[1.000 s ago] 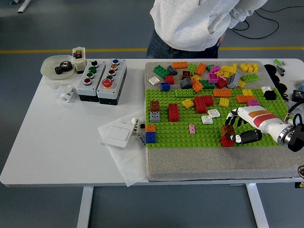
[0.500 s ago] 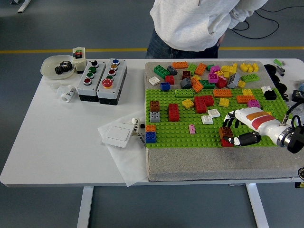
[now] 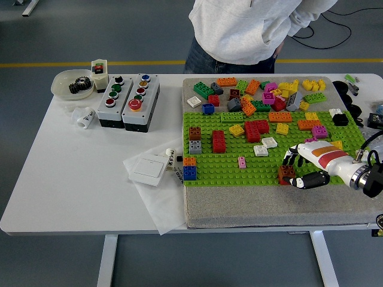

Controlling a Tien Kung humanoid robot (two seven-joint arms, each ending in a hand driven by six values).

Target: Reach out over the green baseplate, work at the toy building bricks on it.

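One arm is in view, the right, entering from the lower right edge. Its white-shelled right hand (image 3: 305,166) with black fingers (image 3: 293,156) lies low over the near right part of the studded green plastic baseplate (image 3: 227,167). Fingers and thumb are curled around a small brown-on-red brick stack (image 3: 286,174), gripping it; the stack sits on the plate's near edge.

The plate rests on a coarse grey fabric mat (image 3: 239,209) covering the right half of the smooth white table (image 3: 60,179). Left on the plate's near edge stands an orange-and-blue brick stack (image 3: 190,170); a small pink brick (image 3: 242,162) lies between it and the hand. Further in: a tall red block (image 3: 219,141), a brown-over-grey stack (image 3: 195,140), flat white tiles (image 3: 264,146).

Off the mat to the left, a white square switch plate (image 3: 148,170) lies on crinkled translucent sheet (image 3: 158,197).

Beyond the plate, loose mixed-colour bricks (image 3: 263,92) are heaped on the mat's far strip. Far left: two grey push-button boxes (image 3: 128,100), and a pale round bowl (image 3: 72,84) holding dark metal gears (image 3: 79,85).

Against a second ago, the hand sits slightly further right and nearer, the brown brick with it.

A person in a light grey sweatshirt (image 3: 251,27) stands at the far side.
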